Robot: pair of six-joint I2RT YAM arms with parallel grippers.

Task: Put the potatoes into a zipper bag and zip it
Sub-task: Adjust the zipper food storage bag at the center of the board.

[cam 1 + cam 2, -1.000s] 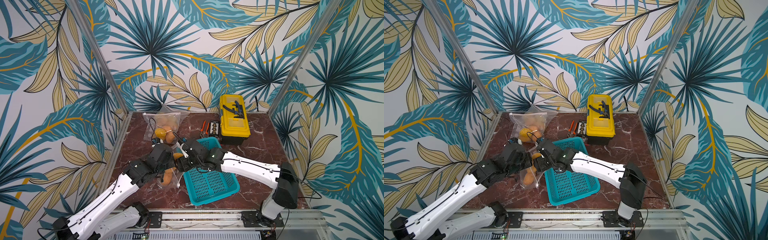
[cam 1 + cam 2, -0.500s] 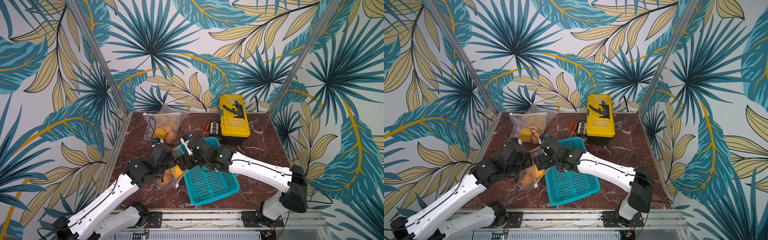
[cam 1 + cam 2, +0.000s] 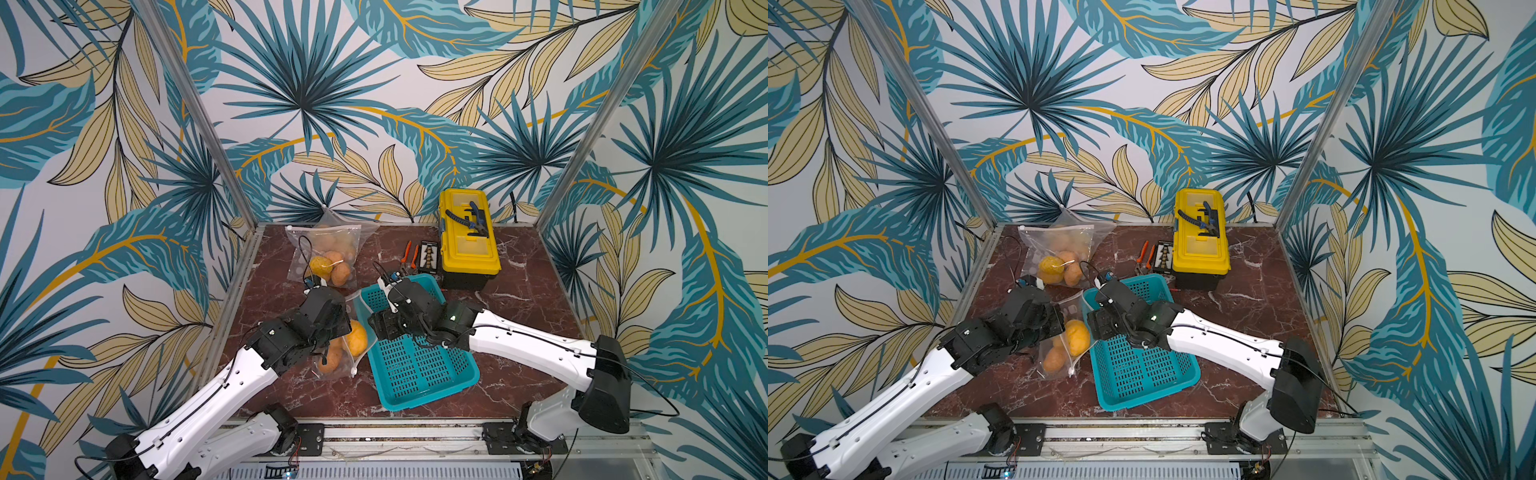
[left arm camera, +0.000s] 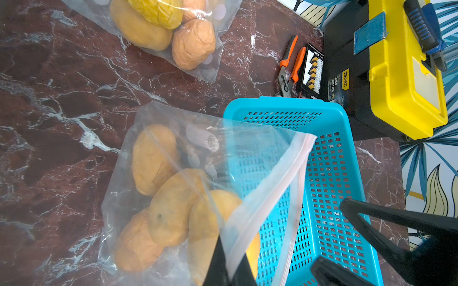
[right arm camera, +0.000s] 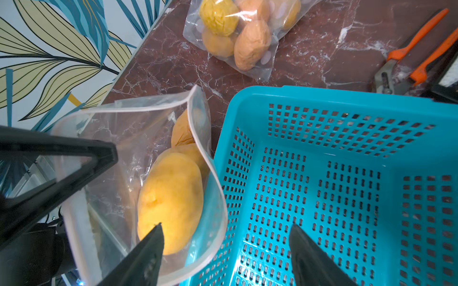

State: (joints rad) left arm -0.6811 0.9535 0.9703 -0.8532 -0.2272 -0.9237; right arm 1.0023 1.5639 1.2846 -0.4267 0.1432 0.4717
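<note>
Four potatoes (image 4: 173, 205) lie inside the clear zipper bag (image 4: 198, 146), which rests on the dark marble table (image 3: 540, 291) just beside the teal basket (image 3: 430, 395), on the robot's left of it; the yellowest one (image 5: 171, 200) sits nearest the mouth, with the other three behind it toward the bag's bottom. The bag's mouth is unzipped and gaping; the left gripper (image 4: 219, 260) is clamped on one lip of the rim and lifts it off the table, while the opposite lip curves down against the basket's side wall, its corner overlapping the basket in the left wrist view. The right gripper (image 5: 226, 225) hovers above the basket's edge next to the bag, its jaws well apart; one finger shows in front of the bag's mouth and the other over the basket's perforated floor. Toward the back wall a second bag (image 3: 324, 237) holds more potatoes; whether its zip is closed cannot be told. A yellow toolbox (image 3: 469, 237) stands behind the basket, with orange-handled pliers (image 3: 409, 255) beside it.
</note>
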